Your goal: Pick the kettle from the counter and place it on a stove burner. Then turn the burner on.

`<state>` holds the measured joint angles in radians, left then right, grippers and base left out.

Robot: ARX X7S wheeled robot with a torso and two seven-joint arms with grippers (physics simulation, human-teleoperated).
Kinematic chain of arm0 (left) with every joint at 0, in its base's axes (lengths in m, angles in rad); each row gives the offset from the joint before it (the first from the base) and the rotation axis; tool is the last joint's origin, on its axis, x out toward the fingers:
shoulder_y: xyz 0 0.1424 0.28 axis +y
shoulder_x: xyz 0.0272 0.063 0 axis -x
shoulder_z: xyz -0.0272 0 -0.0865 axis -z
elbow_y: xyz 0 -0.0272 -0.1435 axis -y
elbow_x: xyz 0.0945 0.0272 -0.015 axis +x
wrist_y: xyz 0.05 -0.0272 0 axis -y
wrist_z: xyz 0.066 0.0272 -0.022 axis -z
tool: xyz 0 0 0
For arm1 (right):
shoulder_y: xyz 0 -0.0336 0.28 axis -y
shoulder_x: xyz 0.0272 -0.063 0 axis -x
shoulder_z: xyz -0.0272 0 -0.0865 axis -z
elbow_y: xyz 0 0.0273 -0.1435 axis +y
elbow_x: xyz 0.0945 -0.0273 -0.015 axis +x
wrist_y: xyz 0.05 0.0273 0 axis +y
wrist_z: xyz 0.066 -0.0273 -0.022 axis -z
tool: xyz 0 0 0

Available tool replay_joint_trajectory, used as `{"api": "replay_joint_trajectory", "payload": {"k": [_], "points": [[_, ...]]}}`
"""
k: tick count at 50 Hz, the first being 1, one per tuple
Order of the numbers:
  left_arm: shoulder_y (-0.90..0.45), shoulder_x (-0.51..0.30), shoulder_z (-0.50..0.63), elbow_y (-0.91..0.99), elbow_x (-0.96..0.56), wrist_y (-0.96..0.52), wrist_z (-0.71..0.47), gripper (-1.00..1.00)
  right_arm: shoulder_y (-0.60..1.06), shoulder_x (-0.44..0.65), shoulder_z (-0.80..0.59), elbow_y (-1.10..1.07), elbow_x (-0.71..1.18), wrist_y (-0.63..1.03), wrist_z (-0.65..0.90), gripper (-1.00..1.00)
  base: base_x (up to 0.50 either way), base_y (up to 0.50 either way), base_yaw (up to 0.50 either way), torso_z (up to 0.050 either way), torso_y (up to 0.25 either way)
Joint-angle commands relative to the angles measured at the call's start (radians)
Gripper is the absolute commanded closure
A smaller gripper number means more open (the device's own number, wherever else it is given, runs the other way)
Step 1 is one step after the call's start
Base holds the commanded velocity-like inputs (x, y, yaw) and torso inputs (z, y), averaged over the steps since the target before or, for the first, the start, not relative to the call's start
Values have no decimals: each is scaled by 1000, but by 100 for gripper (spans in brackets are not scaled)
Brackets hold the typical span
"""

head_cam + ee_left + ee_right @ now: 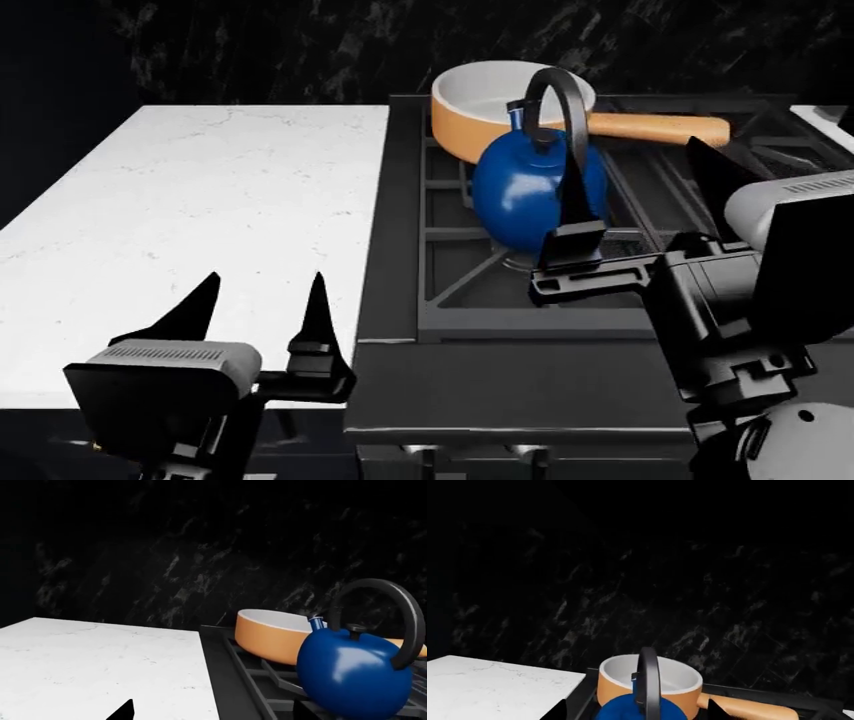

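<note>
- Nearest in the head view, the left black two-fingered gripper (260,310) hangs over the front edge of the flat white marble-like counter with faint grey veins (187,210), its pointed fingers spread apart with nothing between them.
- The right black gripper (638,215) reaches over the front of the dark stove; its two fingers stand well apart, one beside the kettle's handle, the other off to the right, so the jaws are wide and clasp nothing.
- The glossy deep-blue round-bodied kettle with a tall black arched handle (534,190) sits upright on the dark cast-iron grate (447,285) above the front-left stove burner (514,262), of which only a small grey part shows at the kettle's base.
- From the left wrist view the kettle (353,672) stands on the grate, apart from the counter (100,665).
- Just behind the kettle lies the orange saucepan with a white inside (487,95), its long handle pointing right.
- Farthest back rises the black marbled wall (660,590).
</note>
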<state>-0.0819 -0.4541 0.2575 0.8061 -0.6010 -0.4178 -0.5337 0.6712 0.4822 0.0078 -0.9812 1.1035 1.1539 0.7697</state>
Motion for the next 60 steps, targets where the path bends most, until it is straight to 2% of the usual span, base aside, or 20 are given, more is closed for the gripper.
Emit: {"api": "replay_joint_trajectory", "payload": {"k": [1, 25, 60], "points": [[9, -3, -2, -3, -1, 12, -1, -100, -23, 5, -11, -22, 5, -17, 22, -100, -102, 0, 0, 0, 0], [-16, 3, 8, -40, -4, 15, 5, -100, -36, 29, -61, -10, -29, -62, 11, -100, -85, 50, 0, 0, 0], [-2, -2, 20, -46, 3, 37, 6, -100, -67, 62, -77, -8, -26, -111, 42, -100, -128, 219, 0, 0, 0]]}}
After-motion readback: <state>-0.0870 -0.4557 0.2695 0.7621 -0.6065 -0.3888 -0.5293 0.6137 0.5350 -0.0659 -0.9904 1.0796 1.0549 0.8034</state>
